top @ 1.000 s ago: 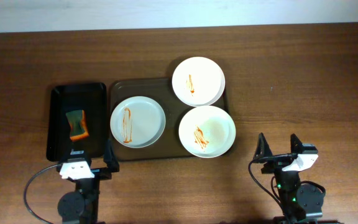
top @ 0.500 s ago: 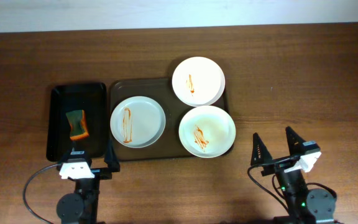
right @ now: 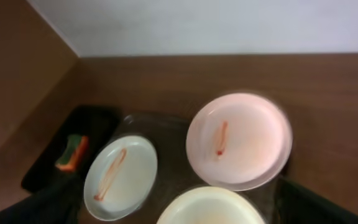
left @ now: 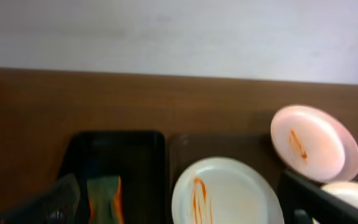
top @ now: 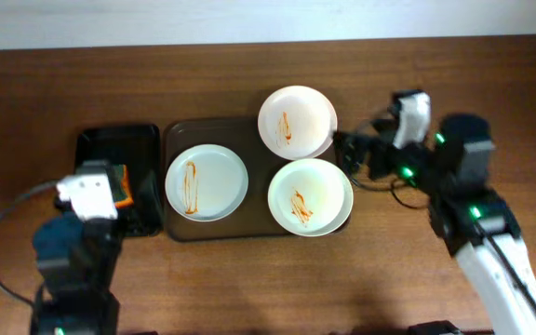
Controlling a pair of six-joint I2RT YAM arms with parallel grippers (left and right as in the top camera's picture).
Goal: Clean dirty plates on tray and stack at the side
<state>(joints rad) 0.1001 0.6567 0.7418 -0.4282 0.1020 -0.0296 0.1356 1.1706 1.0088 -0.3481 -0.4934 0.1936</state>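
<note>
Tray [top: 214, 130]: three sauce-smeared plates [top: 206, 181] | black tray [top: 96, 147]: sponge [left: 104, 194] | left end effector [left: 179, 200], right end effector [right: 179, 205]: spread wide, empty

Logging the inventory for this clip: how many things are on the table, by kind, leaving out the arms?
Plates: 3, all smeared with sauce
Trays: 2, a brown tray and a black tray
Sponge: 1
Total: 6
</note>
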